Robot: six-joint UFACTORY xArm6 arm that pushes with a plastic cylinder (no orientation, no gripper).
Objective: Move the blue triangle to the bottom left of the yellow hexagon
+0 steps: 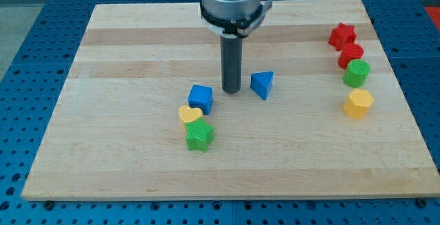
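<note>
The blue triangle point(262, 84) lies near the middle of the wooden board. The yellow hexagon point(358, 104) lies at the view's right, well to the right of the triangle and slightly lower. My tip point(232, 91) stands just left of the blue triangle, a small gap apart, between it and the blue cube point(201, 99).
A yellow heart point(190, 115) and a green star point(199, 136) sit below the blue cube. At the right, a red star point(342, 36), a red block point(350, 55) and a green cylinder point(356, 73) form a column above the yellow hexagon. The board's right edge point(402, 101) is close to them.
</note>
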